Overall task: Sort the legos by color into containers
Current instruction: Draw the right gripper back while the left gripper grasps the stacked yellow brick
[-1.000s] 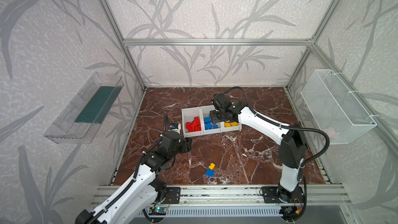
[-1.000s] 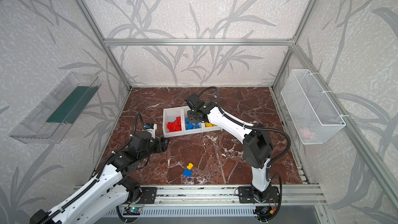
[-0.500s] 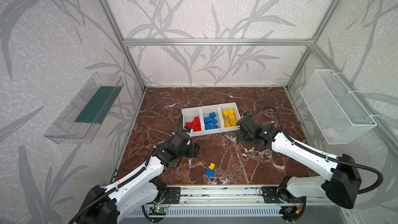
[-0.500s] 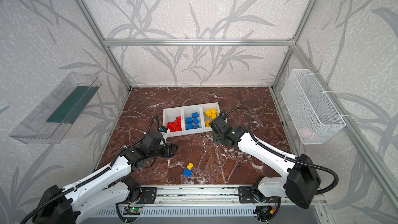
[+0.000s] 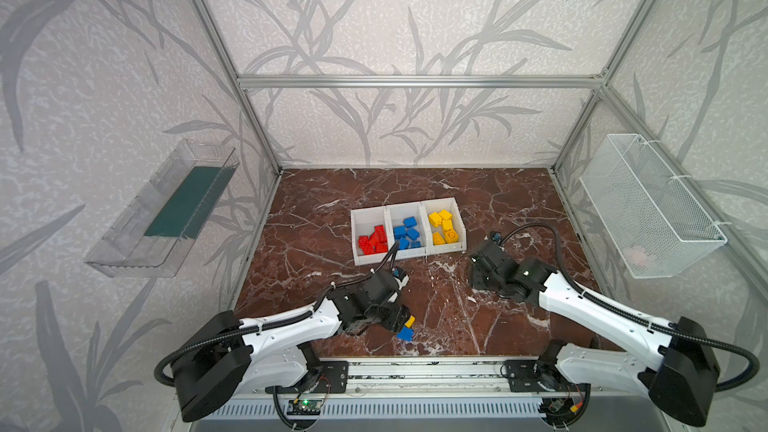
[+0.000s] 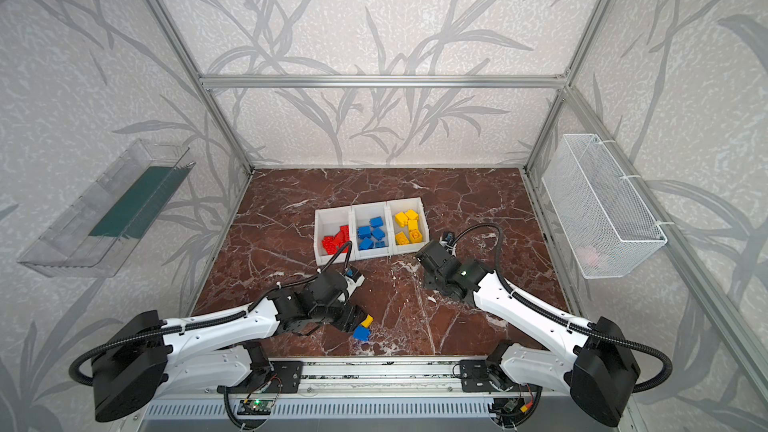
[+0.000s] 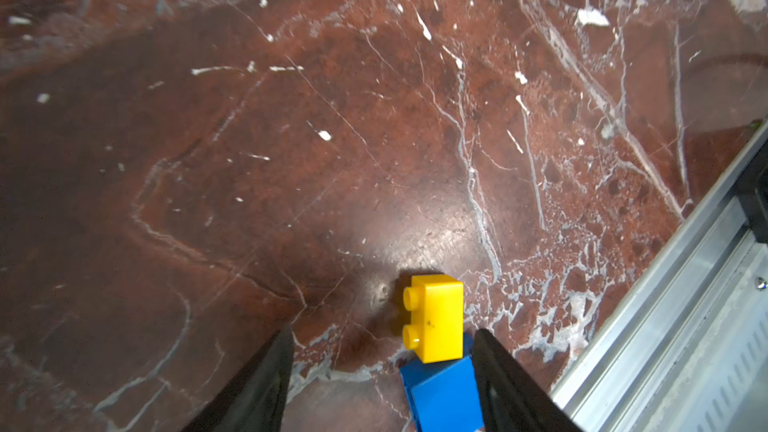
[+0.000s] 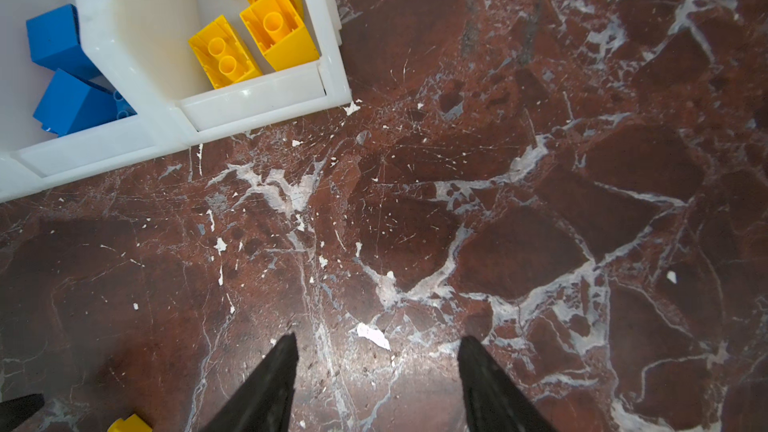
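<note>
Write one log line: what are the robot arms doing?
left jaws: open, empty, near yellow brick, blue brick | right jaws: open, empty, near yellow bin

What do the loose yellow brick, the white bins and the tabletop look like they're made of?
Yellow brick: moulded plastic, glossy, crisp studs and soft highlights.
White bins: likely plastic too, smooth, slightly shiny rounded rims.
Tabletop: red-brown marble look with white veins, polished sheen; real stone or printed laminate cannot be told.
</note>
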You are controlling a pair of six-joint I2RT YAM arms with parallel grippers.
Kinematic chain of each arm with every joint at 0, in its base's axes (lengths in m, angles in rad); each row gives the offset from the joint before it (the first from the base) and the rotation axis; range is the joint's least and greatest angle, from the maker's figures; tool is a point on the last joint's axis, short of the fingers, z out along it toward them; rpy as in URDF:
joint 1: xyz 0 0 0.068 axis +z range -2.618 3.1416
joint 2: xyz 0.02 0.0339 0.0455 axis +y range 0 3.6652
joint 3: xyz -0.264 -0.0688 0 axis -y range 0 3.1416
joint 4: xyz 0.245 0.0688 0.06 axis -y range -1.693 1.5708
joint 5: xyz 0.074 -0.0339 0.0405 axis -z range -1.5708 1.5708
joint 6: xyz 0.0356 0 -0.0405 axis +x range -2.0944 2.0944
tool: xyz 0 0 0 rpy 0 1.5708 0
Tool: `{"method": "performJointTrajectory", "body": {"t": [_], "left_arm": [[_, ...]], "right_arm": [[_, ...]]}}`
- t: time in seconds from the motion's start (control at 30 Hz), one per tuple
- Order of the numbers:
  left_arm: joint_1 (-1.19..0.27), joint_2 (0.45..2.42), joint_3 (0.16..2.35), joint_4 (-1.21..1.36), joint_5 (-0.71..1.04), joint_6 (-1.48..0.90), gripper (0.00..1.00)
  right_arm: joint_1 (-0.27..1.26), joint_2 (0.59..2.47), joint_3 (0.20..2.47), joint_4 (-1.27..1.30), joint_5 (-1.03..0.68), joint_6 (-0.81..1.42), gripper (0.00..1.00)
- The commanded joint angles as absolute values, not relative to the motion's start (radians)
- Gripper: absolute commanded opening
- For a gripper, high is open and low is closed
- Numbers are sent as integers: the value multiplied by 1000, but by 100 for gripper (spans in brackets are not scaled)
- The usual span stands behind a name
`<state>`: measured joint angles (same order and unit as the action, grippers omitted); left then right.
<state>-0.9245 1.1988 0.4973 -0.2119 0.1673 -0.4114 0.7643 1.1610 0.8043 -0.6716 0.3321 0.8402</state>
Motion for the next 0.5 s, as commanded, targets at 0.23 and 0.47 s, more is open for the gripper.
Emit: {"method": "performJointTrajectory", "body": {"t": [0.23, 0.47], "left_arm": [[-1007, 1323, 552, -121, 189, -403, 59], [-1040, 1370, 568, -149, 126, -409, 48]], "right_arm": [[759, 1150, 792, -671, 316, 875, 62], [759, 1145, 777, -666, 308, 883, 62]]}}
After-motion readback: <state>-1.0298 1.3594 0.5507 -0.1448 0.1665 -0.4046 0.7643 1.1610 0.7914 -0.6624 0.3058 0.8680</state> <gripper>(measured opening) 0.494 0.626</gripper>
